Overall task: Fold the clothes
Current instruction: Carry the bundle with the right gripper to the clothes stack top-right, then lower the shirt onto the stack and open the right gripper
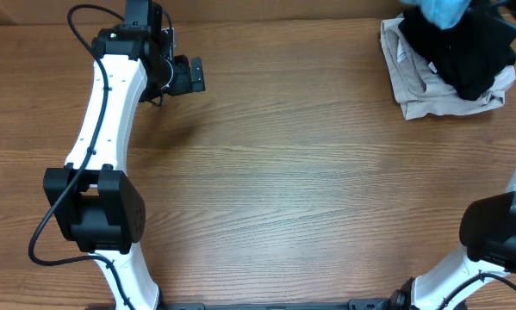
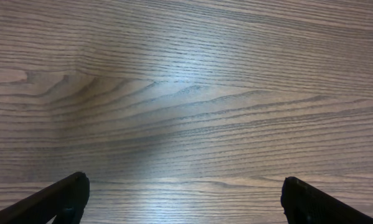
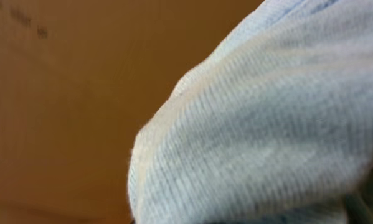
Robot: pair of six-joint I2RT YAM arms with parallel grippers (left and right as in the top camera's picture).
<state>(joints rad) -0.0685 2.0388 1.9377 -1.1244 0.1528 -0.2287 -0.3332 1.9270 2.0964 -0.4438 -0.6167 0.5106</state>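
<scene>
Overhead first, then each wrist: t-shirt (image 1: 443,10) bunched at the far right corner, left arm standing off.

Overhead, the sky-blue shirt is a blurred wad at the frame's top edge, just beyond the black garment (image 1: 464,52) heaped on the beige garment (image 1: 413,82), probably being added to that pile. Left wrist: the left gripper (image 2: 185,186) is spread wide over wood, holding nothing, likely waiting for a hem. Right wrist: ribbed blue cloth fills the view and hides the fingers, but the right gripper is closed on it. Crumpled so, the shirt shows no long axis or heading.
</scene>
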